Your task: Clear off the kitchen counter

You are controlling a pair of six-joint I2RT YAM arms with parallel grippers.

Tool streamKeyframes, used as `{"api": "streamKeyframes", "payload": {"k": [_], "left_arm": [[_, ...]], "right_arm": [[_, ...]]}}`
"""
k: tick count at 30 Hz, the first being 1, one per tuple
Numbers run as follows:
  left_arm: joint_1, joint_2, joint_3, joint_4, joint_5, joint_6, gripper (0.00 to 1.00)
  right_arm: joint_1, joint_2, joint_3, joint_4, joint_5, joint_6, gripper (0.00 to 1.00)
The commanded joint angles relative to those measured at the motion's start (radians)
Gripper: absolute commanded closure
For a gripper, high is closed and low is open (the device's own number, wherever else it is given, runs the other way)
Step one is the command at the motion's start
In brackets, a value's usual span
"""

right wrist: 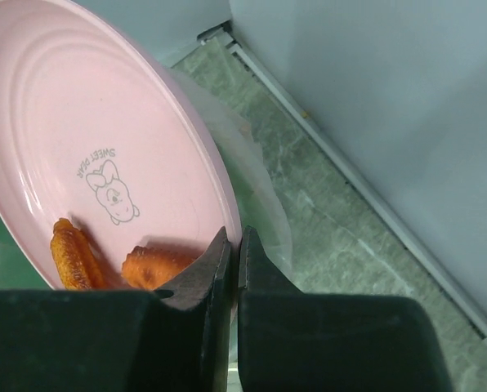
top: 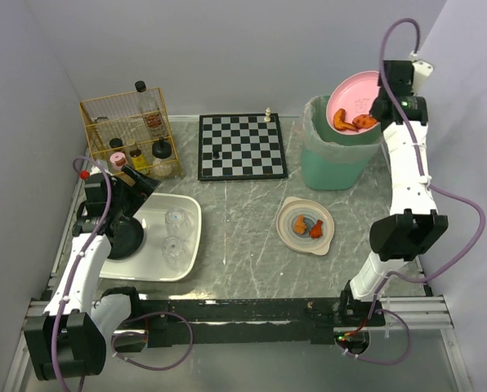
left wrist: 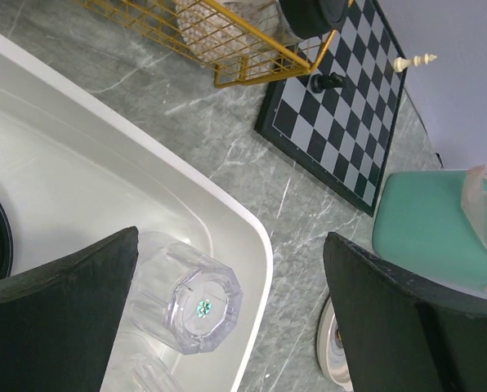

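Note:
The kitchen counter [top: 243, 237] is grey marble. My right gripper [right wrist: 234, 245] is shut on the rim of a pink plate [right wrist: 80, 131], holding it tilted above the green bin [top: 333, 159]. Two orange food pieces [right wrist: 149, 268] lie at the pink plate's [top: 354, 98] low edge. My left gripper [left wrist: 231, 302] hangs wide open over the back rim of the white tub [left wrist: 88, 180], holding nothing, with an upturned clear glass [left wrist: 194, 302] below it. A beige plate [top: 305, 226] with orange food rests mid-counter.
A chessboard [top: 242, 145] with a black piece and a white piece lies at the back. A yellow wire rack [top: 129, 131] with bottles stands back left. A dark bowl [top: 127, 237] and two glasses sit in the white tub [top: 190, 245]. Walls close in on both sides.

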Motion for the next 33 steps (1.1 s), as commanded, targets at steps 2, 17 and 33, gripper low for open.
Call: {"api": "streamKeyframes", "payload": {"k": [2,17,33], "left_arm": [[0.004,-0.030,0.032,0.009,0.007,0.026,0.01],[0.003,-0.047,0.025,0.017,0.012,0.013,0.01],[0.004,-0.049,0.021,0.021,0.017,0.007,0.01]], "right_arm": [[0.058,0.012,0.049,0.101,0.217,-0.103,1.00],[0.272,-0.146,-0.400,0.914,0.578,-0.765,1.00],[0.319,-0.136,-0.457,1.270,0.635,-1.062,1.00]]}}
